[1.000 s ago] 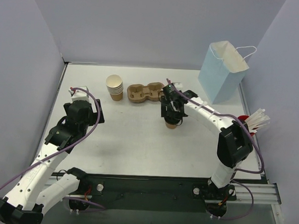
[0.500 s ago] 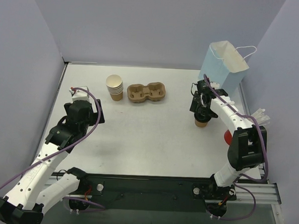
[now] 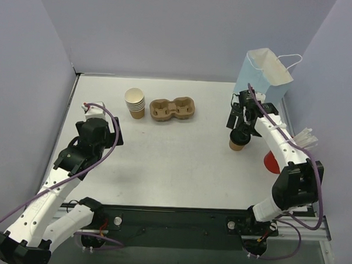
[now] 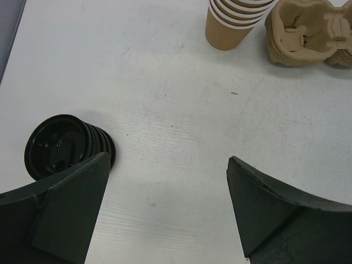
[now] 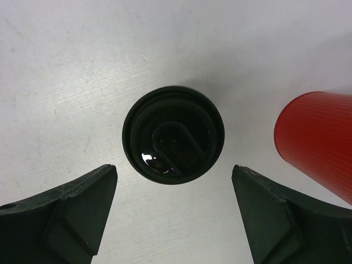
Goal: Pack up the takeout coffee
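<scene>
Black and wedge-shaped, the jaws of the right claw (image 5: 175,168) stand well apart above the takeout coffee (image 5: 173,135), clear of its lid on both sides. A second ago this claw gripped the cup close to the pulp tray (image 3: 172,108). Since then it has carried the cup to the right side of the tabletop (image 3: 180,161) and let go. The cup now stands loose, well apart from the tray, and both of the tray's hollows look empty, so the packing seems no further along.

The lid is glossy black plastic, round, with a raised rim and an oval sip tab. In the top view the body below it is tan kraft paper. Just beside it stands a ribbed red cup (image 5: 316,143), with a pale blue paper bag (image 3: 263,83) behind.

The left claw (image 4: 168,159) has stayed put with its jaws wide apart over the tabletop, next to a tilted stack of black lids (image 4: 66,146).
</scene>
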`<action>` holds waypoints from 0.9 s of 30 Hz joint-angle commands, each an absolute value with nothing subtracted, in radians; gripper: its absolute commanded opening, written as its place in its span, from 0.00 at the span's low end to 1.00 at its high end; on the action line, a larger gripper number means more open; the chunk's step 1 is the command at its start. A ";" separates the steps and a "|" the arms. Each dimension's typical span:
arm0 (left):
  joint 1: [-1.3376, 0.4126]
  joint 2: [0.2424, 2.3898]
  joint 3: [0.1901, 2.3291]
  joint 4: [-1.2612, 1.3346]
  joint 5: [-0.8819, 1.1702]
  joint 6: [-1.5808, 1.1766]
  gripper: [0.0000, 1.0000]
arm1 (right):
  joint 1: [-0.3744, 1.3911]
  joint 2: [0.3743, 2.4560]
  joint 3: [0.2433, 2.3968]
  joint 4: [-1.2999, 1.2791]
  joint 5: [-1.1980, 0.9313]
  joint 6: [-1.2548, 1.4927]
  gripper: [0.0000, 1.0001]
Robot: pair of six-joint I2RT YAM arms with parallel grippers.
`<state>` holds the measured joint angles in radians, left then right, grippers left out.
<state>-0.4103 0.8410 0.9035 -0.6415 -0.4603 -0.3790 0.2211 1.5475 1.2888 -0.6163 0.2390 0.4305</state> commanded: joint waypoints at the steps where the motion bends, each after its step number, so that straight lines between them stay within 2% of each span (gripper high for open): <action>1: -0.403 0.831 0.904 -0.629 -0.453 -0.359 0.97 | 0.196 1.477 1.388 -0.683 0.250 0.407 0.89; 13: -0.402 0.834 0.899 -0.614 -0.417 -0.342 0.97 | -0.050 1.506 1.752 -0.672 0.288 0.538 0.76; 27: -0.402 0.827 0.897 -0.607 -0.388 -0.339 0.97 | -0.141 1.726 1.991 -0.591 0.233 0.641 0.74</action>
<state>-0.4091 0.8406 0.8940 -0.6395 -0.4042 -0.3538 -0.1280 1.6657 1.9263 -0.6136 0.2440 0.5995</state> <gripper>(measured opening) 0.972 0.744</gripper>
